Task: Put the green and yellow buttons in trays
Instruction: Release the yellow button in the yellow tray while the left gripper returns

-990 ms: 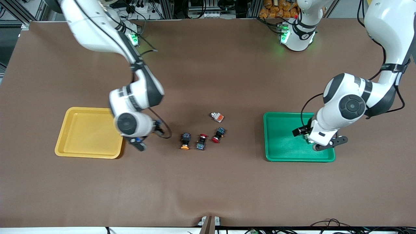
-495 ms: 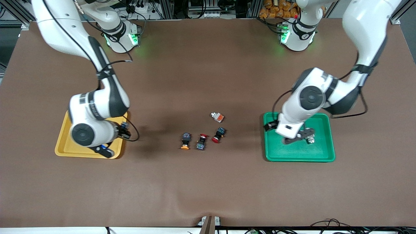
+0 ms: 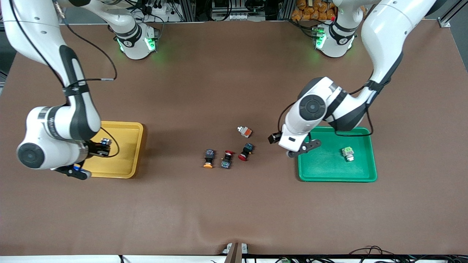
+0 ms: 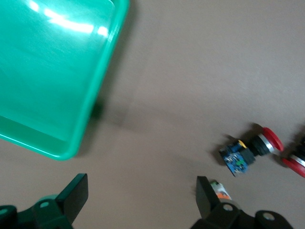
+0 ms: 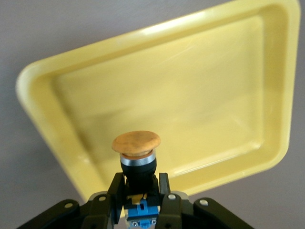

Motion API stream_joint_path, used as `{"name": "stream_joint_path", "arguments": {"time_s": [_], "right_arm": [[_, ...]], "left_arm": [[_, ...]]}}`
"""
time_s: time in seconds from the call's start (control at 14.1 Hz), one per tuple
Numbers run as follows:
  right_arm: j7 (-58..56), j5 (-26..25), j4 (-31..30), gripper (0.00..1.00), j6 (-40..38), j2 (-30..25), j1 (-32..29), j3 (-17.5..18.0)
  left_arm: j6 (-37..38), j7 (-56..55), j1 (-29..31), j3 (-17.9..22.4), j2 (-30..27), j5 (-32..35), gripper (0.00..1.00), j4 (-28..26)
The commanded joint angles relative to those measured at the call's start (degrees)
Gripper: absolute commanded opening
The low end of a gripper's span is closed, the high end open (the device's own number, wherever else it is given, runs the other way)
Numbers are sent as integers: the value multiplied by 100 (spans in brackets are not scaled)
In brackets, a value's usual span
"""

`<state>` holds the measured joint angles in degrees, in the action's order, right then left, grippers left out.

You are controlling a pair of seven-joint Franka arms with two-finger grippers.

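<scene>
A yellow-capped button [image 5: 137,164] with a black body sits clamped on its side between the fingers of the right gripper [image 5: 138,198], cap pointing sideways, hanging over the edge of the yellow tray [image 3: 126,166] at the right arm's end of the table [image 3: 234,212]. The tray's floor shows bare in the wrist view.

The pale green button [image 3: 347,153] lies inside the green tray [image 3: 321,171], toward the left arm's end. The left gripper [image 3: 300,149] hangs over that tray's rim on the side facing the middle of the table, its jaws spread wide with nothing between them, well apart from the green button.

Between the two trays lies a loose cluster. A whitish button with an orange block [image 3: 244,131] lies farthest from the front camera. Nearer are a black button with an orange cap [image 3: 208,159], and two red-capped buttons [image 3: 226,159] [image 3: 245,152] beside it in a rough row.

The table is covered in a plain brown mat, with a shallow wrinkle near the front edge. Along the top stand both arm bases [image 3: 133,42] [image 3: 334,38] with green lights glowing, and cables and metal framing crowd the background.
</scene>
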<state>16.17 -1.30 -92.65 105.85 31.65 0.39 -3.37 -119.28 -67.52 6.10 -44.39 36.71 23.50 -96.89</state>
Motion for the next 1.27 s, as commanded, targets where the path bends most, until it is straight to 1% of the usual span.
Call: {"name": "stream_joint_path", "arguments": {"time_s": [0.0, 0.14, 0.28, 0.35, 0.42, 0.5, 0.57, 0.64, 0.85, 0.99, 1.2], "right_arm": [[-595, -159, -682, 0, 907, -80, -398, 117], [-939, -160, -903, 0, 1218, -71, -601, 126], [-1002, -151, -939, 0, 1219, -45, -637, 126], [-1002, -151, -965, 5, 1227, -27, -663, 126], [-1002, -151, -965, 12, 1254, 17, -681, 126], [-993, -142, -965, 47, 1280, 43, -681, 126], [-993, -133, -956, 95, 1280, 52, -672, 126], [-976, -116, -948, 100, 1280, 44, -672, 126], [-853, -107, -895, 100, 1166, -44, -558, 135], [-634, -81, -642, 100, 825, -44, -471, 144], [-230, -72, -185, 100, 210, -44, -251, 161]], "left_arm": [[45, -297, -467, 246, 179, 146, 100, 346], [45, -428, -880, 544, 240, 137, 100, 512], [45, -595, -1276, 808, 346, 128, 100, 732], [45, -648, -1426, 905, 407, 120, 100, 829], [45, -701, -1514, 950, 425, 111, 100, 891], [45, -745, -1559, 959, 434, 111, 100, 909], [45, -763, -1568, 959, 451, 111, 100, 909], [45, -763, -1603, 959, 451, 120, 100, 909], [28, -763, -1664, 959, 530, 128, 100, 1031], [10, -754, -1778, 994, 592, 155, 100, 1093], [-183, -763, -2094, 1309, 610, 155, 100, 1120]]}}
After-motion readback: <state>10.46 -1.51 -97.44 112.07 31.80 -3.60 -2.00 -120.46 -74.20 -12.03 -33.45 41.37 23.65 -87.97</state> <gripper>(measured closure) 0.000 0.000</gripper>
